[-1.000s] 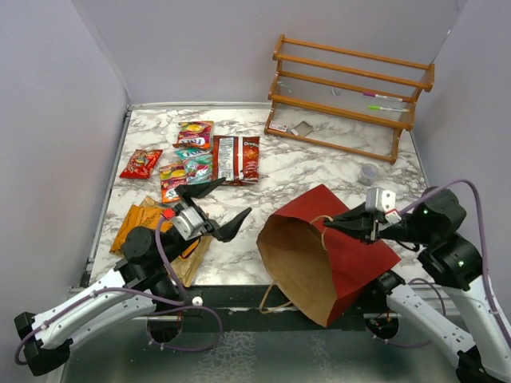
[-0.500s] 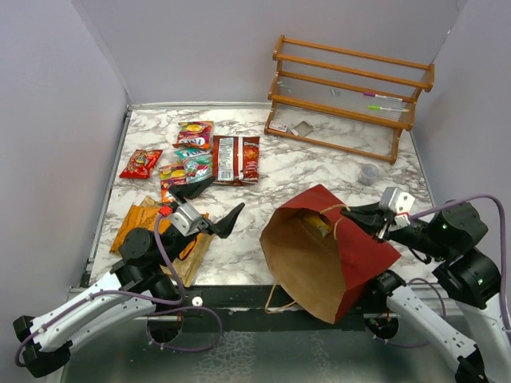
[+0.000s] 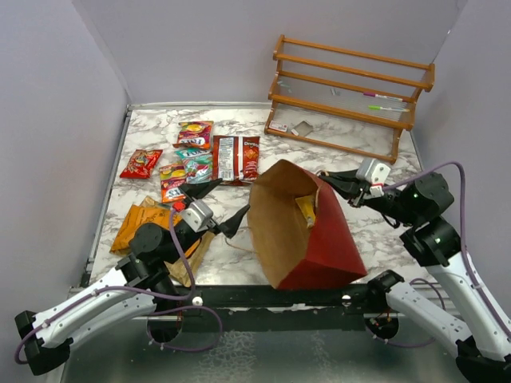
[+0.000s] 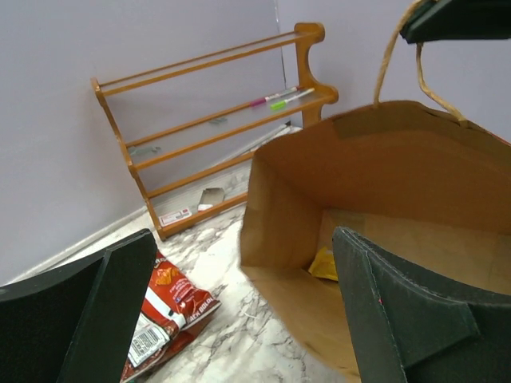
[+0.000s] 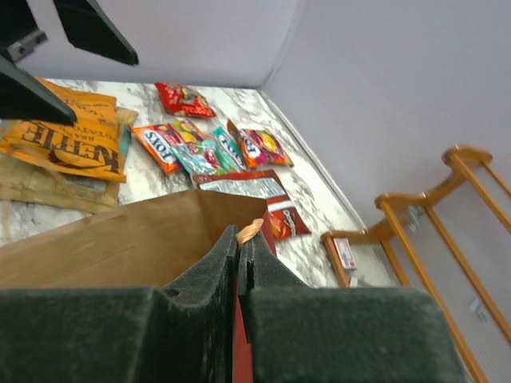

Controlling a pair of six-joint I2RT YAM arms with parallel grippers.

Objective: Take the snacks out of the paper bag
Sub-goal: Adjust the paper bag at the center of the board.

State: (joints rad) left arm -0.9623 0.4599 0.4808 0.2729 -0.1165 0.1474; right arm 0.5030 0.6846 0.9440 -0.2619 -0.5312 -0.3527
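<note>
Red paper bag (image 3: 323,243), twine handle, clamped in right gripper (image 3: 329,179); left gripper (image 3: 227,201) wide open, empty; next: fetch yellow packet (image 3: 307,209) inside

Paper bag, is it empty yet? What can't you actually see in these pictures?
- Bottom of the paper bag: top view, hidden by its own walls; only one yellow packet shows.
- Left wrist view: a finger of the left gripper covers part of the inside.
- Right wrist view: the right gripper blocks the inside.
- Packet's label: too small anywhere.
</note>
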